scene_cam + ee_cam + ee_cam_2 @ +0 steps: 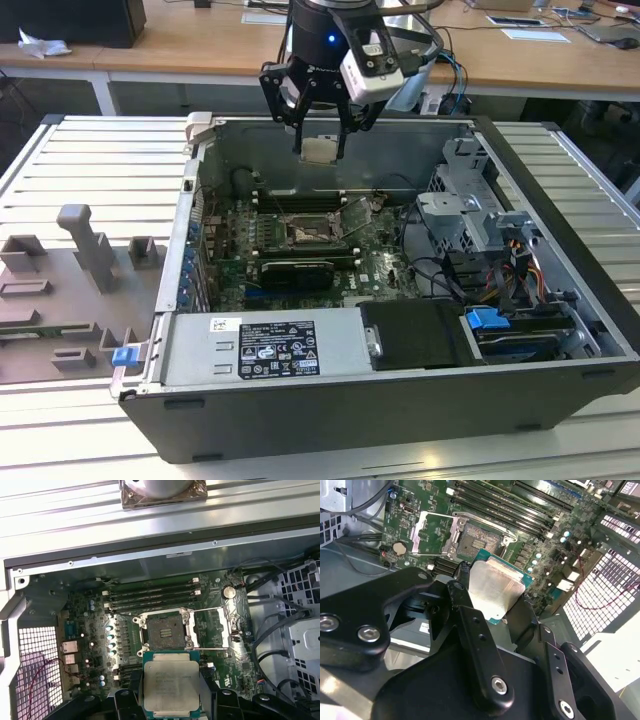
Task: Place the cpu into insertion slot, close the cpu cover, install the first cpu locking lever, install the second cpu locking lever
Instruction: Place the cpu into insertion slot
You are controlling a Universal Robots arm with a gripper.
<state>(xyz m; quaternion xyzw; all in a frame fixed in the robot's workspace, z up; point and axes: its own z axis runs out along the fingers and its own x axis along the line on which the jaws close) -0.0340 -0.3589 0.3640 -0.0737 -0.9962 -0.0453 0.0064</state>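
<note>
My gripper (320,146) hangs over the open computer case, shut on the cpu (320,150), a flat square chip with a pale metal top. In both wrist views the cpu (492,587) (171,685) sits level between the black fingers (462,600), well above the green board. The insertion slot (164,632) (475,542) (305,237) lies bare and dark below, a little ahead of the chip. The cpu cover (212,627) (434,532) is swung open to one side of the socket. Thin metal lever rods (207,610) stand released along the cover.
Long memory slots (150,592) run beside the socket. A long black card (295,272) and a labelled power supply (265,350) sit nearer the case front. A drive cage (470,215) and cables (280,625) fill the exterior view's right. Grey fixtures (90,245) stand outside the case.
</note>
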